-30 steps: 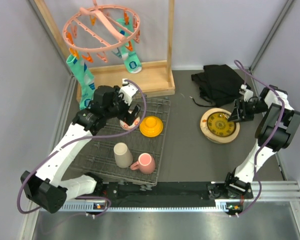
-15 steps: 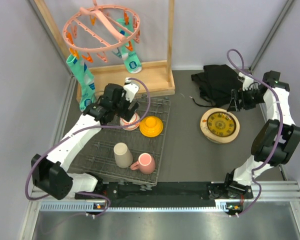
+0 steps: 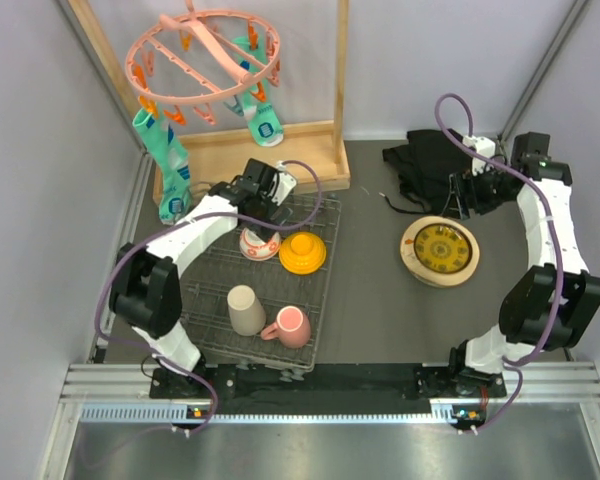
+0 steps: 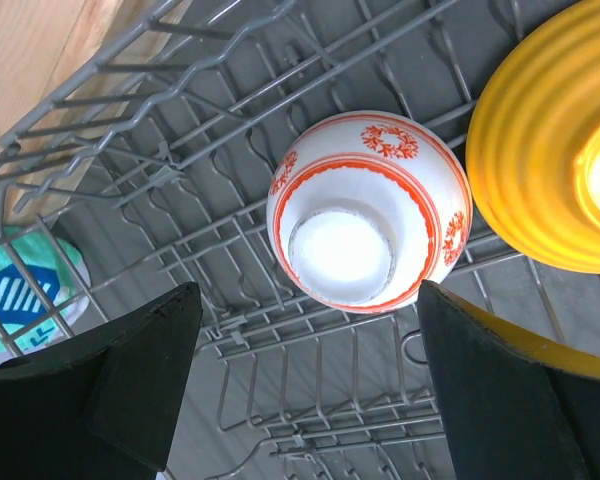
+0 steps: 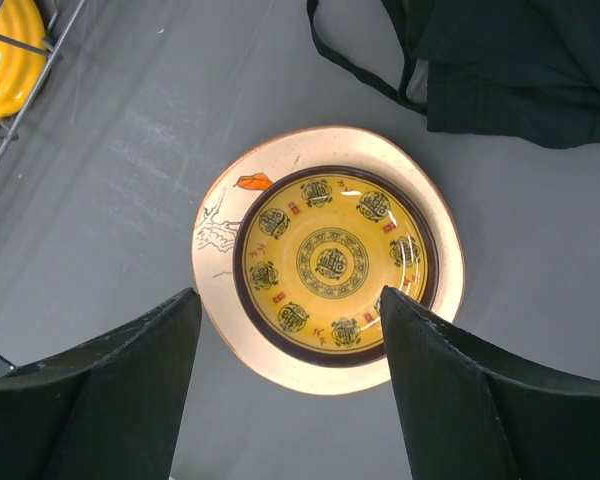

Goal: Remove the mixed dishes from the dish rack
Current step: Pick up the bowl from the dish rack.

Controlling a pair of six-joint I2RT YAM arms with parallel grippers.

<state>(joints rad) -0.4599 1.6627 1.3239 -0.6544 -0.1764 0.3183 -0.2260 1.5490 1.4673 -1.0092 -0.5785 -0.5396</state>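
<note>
Your dish rack [image 3: 318,262] is a dark grey wire grid with low sides. It lies flat on the left half of the table [image 3: 370,300], its long axis running from the far edge toward the near edge, slightly skewed.

Four dishes sit in it:
- The red-white bowl [image 4: 365,225] sits near the rack's far edge, upside down, with its white foot ring facing up. It has red bands and small red floral marks around the wall.
- The orange bowl [image 3: 302,253] is just beside it on the right, also upside down (a ribbed dome, foot on top).
- The beige cup [image 3: 246,309] is toward the near edge, its narrow end pointing to the far edge. You cannot tell from above whether it stands inverted or lies on its side.
- The pink mug [image 3: 292,326] sits by the rack's near right corner, mouth downward, its handle pointing left at the cup.

On the right half of the table, out of the rack, the small yellow patterned plate [image 5: 330,262] lies face up on the cream plate [image 5: 220,270]. Its dark rim ring sits inside the cream one's border. Black cloth [image 3: 435,165] lies beyond them toward the far right corner.

The left gripper [image 4: 308,300] hangs over the red-white bowl, jaws spread wide, one finger on each side and neither touching it. The right gripper [image 5: 288,300] hangs above the stacked plates, jaws also spread with nothing between them.
</note>
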